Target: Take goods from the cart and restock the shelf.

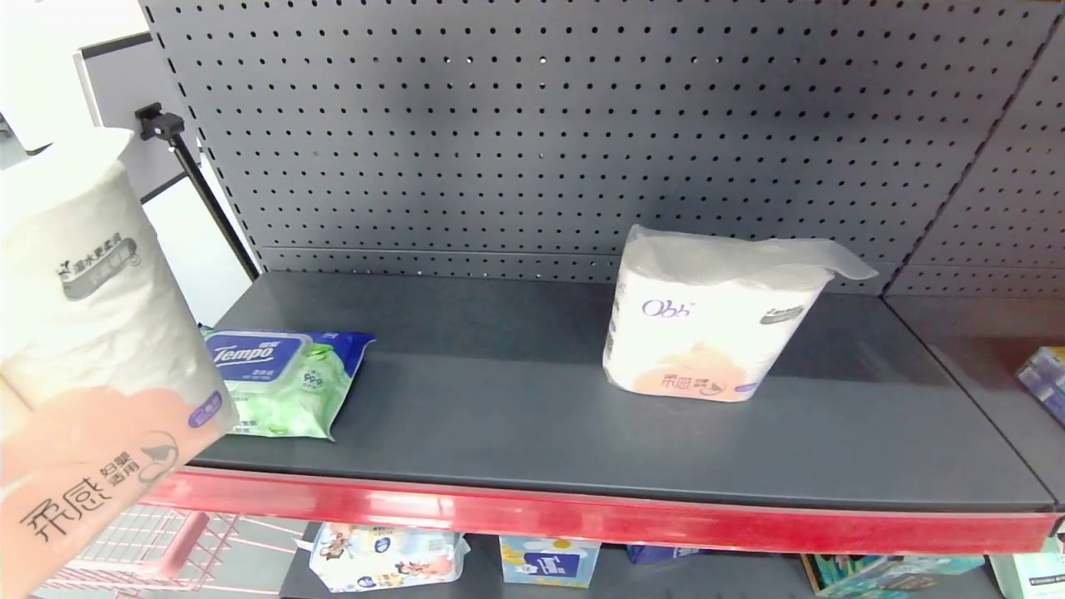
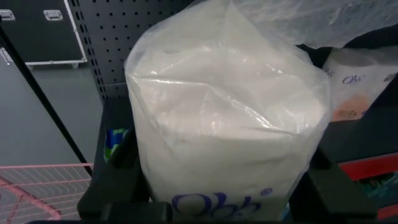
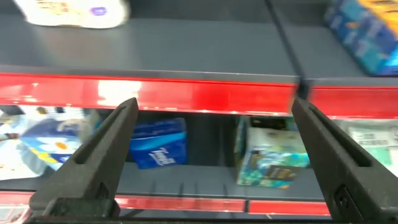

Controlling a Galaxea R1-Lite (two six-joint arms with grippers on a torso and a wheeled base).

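You've got a black stand pole [image 1: 208, 198] with a clamp head standing just left of the pegboard [image 1: 582, 125]. A black flight case [image 2: 37, 31] sits on the grey floor beyond it.

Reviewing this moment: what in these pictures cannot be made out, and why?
Held tissue pack: head view, cut by the left and bottom edges.
Cart: head view, cut by the bottom edge and covered by the held pack; contents unknown.
Lower-shelf goods: head view, cut by the bottom edge, partly under the red shelf lip.
Blue pack: head view, cut by the right edge.
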